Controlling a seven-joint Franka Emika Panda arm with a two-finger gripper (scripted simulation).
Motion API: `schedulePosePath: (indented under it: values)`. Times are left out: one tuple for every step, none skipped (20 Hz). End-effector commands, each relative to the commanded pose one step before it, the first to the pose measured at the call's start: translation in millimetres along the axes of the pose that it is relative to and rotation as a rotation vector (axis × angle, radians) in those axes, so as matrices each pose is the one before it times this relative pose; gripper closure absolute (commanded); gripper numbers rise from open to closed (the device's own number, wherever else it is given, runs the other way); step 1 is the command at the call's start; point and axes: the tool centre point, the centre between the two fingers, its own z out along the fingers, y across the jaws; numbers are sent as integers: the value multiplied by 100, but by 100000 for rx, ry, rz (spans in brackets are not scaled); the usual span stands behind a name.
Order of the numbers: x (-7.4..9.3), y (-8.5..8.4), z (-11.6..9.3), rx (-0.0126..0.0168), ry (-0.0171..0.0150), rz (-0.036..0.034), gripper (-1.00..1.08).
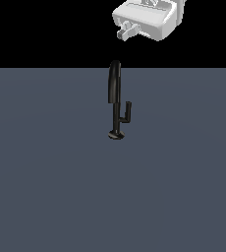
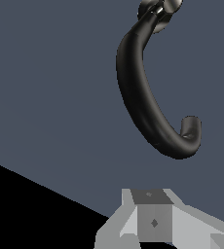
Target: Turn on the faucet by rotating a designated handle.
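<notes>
A: Where did the handle [image 1: 126, 112] lie from the gripper [image 1: 126, 31]?

B: Toward six o'clock in the exterior view, well apart, branching off the faucet [image 1: 115, 98] stem toward three o'clock, its tip upright.

A: The jaws?

B: I could not tell.

In your exterior view the gripper [image 1: 126, 30] is cut off by the top edge, so you cannot tell how its jaws stand. In your wrist view its fingers show at the frame's edge. There the faucet [image 2: 143, 97] shows its handle's rounded end, and its base runs off the edge.
</notes>
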Motion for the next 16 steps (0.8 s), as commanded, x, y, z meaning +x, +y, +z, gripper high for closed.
schedulePosePath:
  values:
    - [1890, -191, 50, 4374, -4016, 4339, 108]
    - [768, -83, 17, 1776, -1610, 1784, 108]
    - [778, -85, 17, 1802, -1633, 1811, 108]
    - [789, -86, 17, 1831, -1657, 1840, 108]
    - [802, -88, 17, 1861, -1684, 1872, 108]
    - [815, -90, 17, 1894, -1712, 1906, 108]
    - [830, -92, 17, 1930, -1742, 1943, 108]
    - [845, -94, 17, 1967, -1773, 1982, 108]
    - [862, -96, 17, 2008, -1808, 2025, 108]
    - [880, -99, 17, 2052, -1845, 2071, 108]
    - [901, -101, 18, 2101, -1885, 2123, 108]
    - [923, -105, 20, 2153, -1929, 2178, 108]
    - [933, -106, 20, 2176, -1946, 2203, 108]
    - [931, -107, 21, 2172, -1938, 2202, 108]
    - [930, -107, 23, 2167, -1927, 2199, 108]
    - [927, -107, 26, 2159, -1914, 2194, 108]
